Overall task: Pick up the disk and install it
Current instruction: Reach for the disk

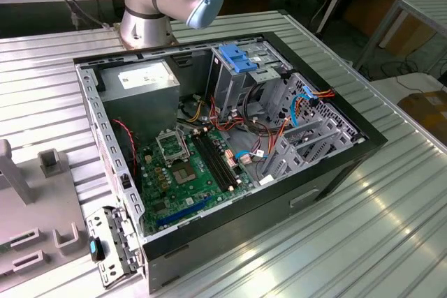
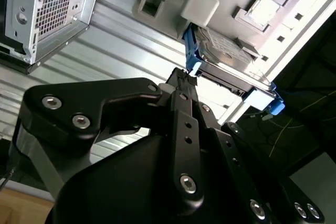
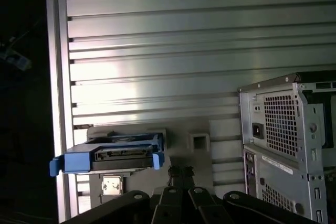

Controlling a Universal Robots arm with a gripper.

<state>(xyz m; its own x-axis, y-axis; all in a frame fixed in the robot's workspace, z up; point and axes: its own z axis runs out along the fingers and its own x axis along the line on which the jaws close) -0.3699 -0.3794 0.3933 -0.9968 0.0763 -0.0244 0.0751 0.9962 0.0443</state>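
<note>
Sitting in a grey holder [image 3: 181, 139] at the bench [image 3: 184, 51] edge, the disk [image 3: 119, 155] looks stiff, dense, knock-sensitive; grip its blue rails [image 3: 73, 162]; gripper [image 3: 180, 171] pinched together, empty

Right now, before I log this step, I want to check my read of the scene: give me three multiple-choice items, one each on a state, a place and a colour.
1. The computer case is:
A) closed
B) open, motherboard showing
C) upside down

2. Where is the disk?
A) in the grey fixture
B) inside that case
C) hanging in mid-air

3. The disk's carrier rail is:
A) red
B) blue
C) green

Answers:
1 B, the exterior view looks straight onto the green board.
2 A, it rests in the fixture, with the end effector near it.
3 B, blue ends frame it in both wrist views.
</note>
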